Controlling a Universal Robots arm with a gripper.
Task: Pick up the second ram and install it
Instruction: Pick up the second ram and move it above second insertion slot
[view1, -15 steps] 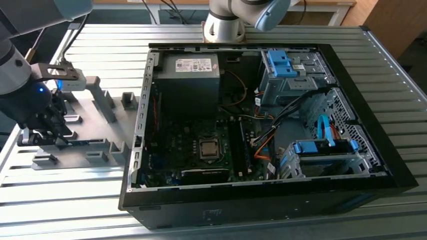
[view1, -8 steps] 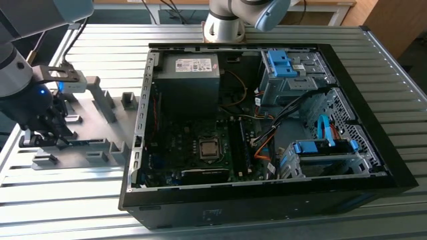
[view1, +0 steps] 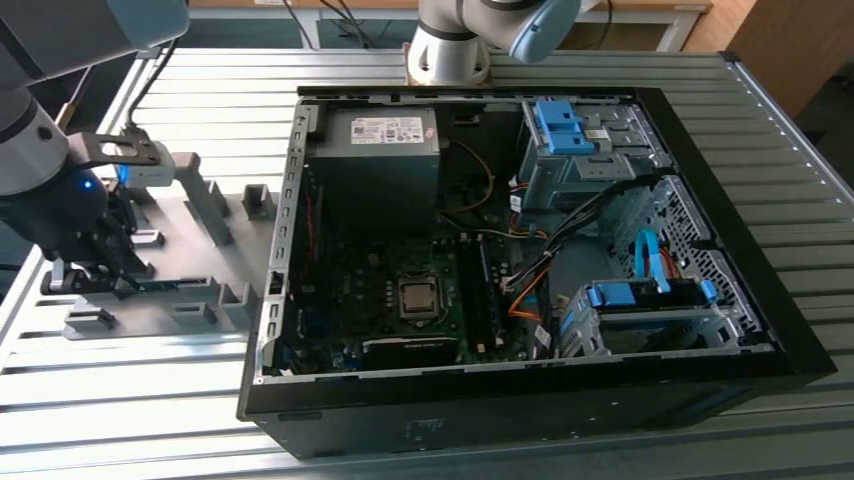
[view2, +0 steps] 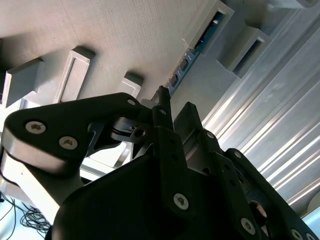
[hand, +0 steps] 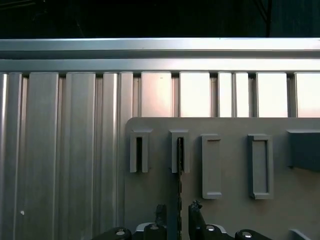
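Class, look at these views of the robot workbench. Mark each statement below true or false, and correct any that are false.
1. The computer case lies open on a slatted metal table. True.
2. The second ram lies flat on the table. False: it stands on edge in a slotted block on the grey fixture plate.
3. The gripper has its jaws open, one on each side of the second ram. True.
4. The gripper is inside the computer case. False: it is over the grey fixture plate, to the exterior view's left of the case.
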